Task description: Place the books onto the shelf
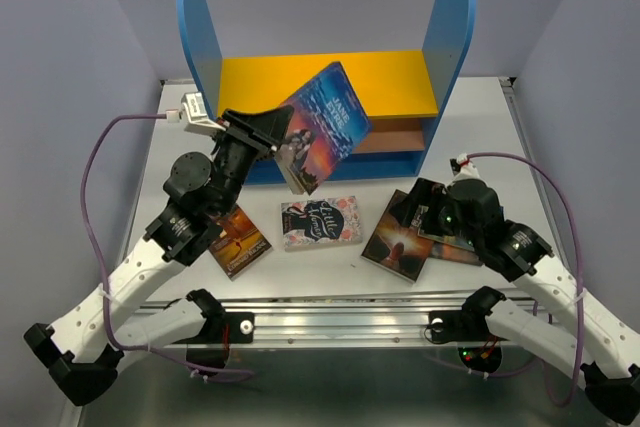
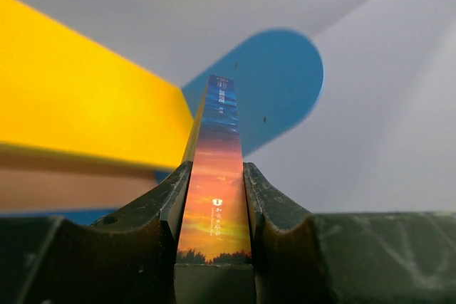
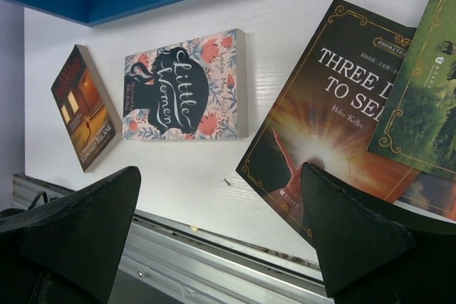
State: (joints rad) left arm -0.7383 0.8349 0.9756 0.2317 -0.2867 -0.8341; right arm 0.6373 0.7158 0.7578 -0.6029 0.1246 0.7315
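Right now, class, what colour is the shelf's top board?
The top board is orange-yellow; the top view shows it best.

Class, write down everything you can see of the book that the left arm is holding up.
The held book is a thick paperback with a blue-purple picture cover and white lettering; its spine fades from blue to sunset orange. It hangs tilted above the table, in front of the shelf's yellow top board. The left end effector clamps its spine edge from both sides.

Left hand [image 1: 275, 144], raised forward, grips a book [image 1: 325, 122]; right hand [image 3: 219, 172] hangs low, spread wide.
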